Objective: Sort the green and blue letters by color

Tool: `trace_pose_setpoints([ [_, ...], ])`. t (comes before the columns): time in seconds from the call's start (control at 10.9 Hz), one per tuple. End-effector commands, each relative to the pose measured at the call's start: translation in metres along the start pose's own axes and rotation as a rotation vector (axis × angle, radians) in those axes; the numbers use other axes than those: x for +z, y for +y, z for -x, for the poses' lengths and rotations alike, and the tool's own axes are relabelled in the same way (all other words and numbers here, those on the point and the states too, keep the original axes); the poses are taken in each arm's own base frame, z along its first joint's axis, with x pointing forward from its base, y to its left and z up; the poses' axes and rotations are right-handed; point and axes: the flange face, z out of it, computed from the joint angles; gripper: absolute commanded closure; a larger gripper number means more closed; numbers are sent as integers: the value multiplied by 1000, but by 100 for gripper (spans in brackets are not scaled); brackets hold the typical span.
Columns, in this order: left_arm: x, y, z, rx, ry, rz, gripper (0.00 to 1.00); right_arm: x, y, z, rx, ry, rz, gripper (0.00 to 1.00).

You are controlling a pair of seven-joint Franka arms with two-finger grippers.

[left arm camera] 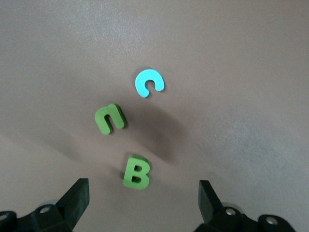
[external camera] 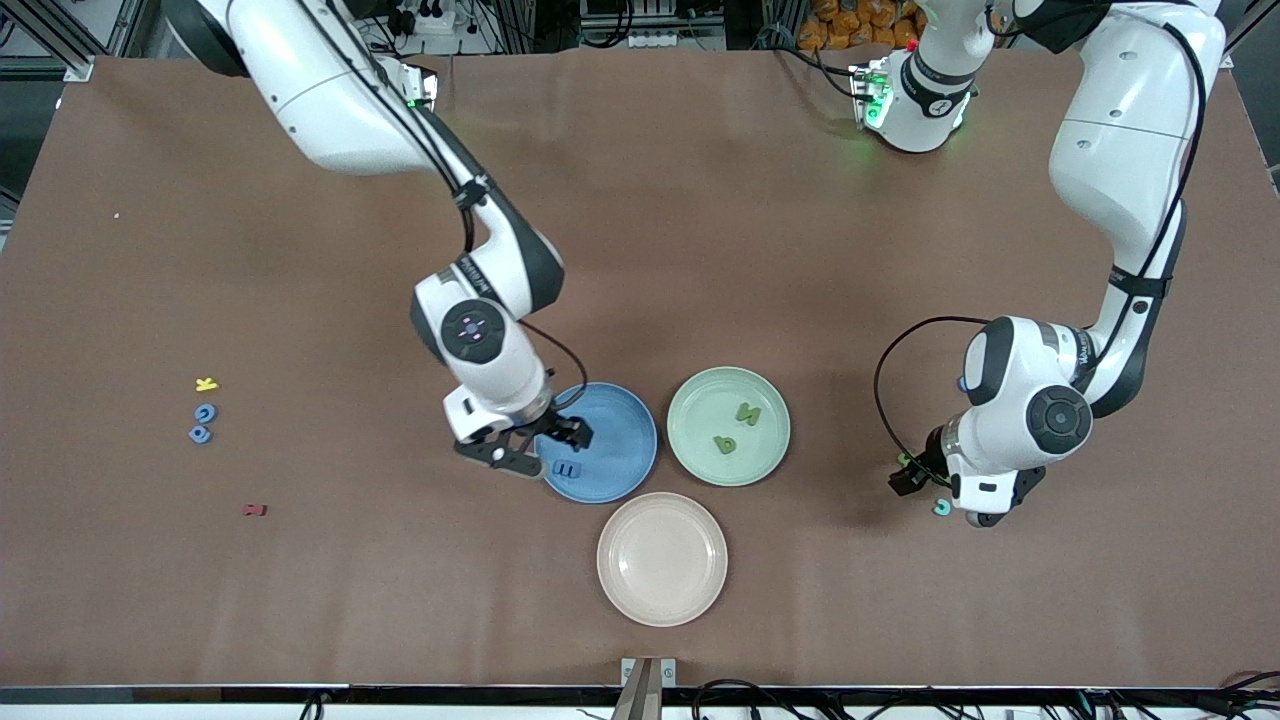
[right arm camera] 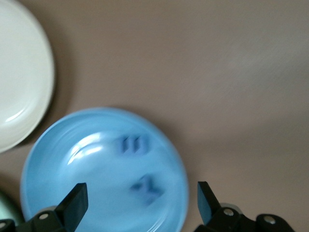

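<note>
My right gripper (external camera: 540, 445) (right arm camera: 142, 195) is open and empty, low over the blue plate (external camera: 635, 430) (right arm camera: 58, 159). The plate holds a blue E (external camera: 566, 467) (right arm camera: 133, 144) and a blue X (right arm camera: 147, 188). The green plate (external camera: 700, 395) holds a green N (external camera: 748, 413) and a green P (external camera: 725, 444). My left gripper (external camera: 915, 478) (left arm camera: 145, 193) is open over a green B (left arm camera: 136, 172) on the table toward the left arm's end. A second green letter (left arm camera: 110, 118) and a cyan C (left arm camera: 148, 83) (external camera: 941, 508) lie beside it. Two blue letters (external camera: 203, 422) lie toward the right arm's end.
An empty pinkish plate (external camera: 662, 558) sits nearer the front camera than the other two plates; its rim shows in the right wrist view (right arm camera: 19, 87). A tiny yellow letter (external camera: 206, 384) and a tiny red letter (external camera: 255, 510) lie near the two loose blue letters.
</note>
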Motion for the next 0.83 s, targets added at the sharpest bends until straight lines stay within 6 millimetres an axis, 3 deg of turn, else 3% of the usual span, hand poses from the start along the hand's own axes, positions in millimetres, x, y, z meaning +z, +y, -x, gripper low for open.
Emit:
trace_pose_setpoints([
  [0.0, 12, -3, -7, -18, 15, 8, 0, 2, 69, -49, -84, -32, 35, 0],
  [0.18, 17, -2, -8, -18, 22, 20, 0, 9, 120, -70, -167, -67, 67, 0],
  [0.37, 18, -3, -7, -24, 22, 19, 0, 3, 188, -94, -273, -92, 80, 0],
  [0.74, 30, -3, 2, -28, 31, 35, 0, -8, 271, -125, -430, -107, 80, 0],
])
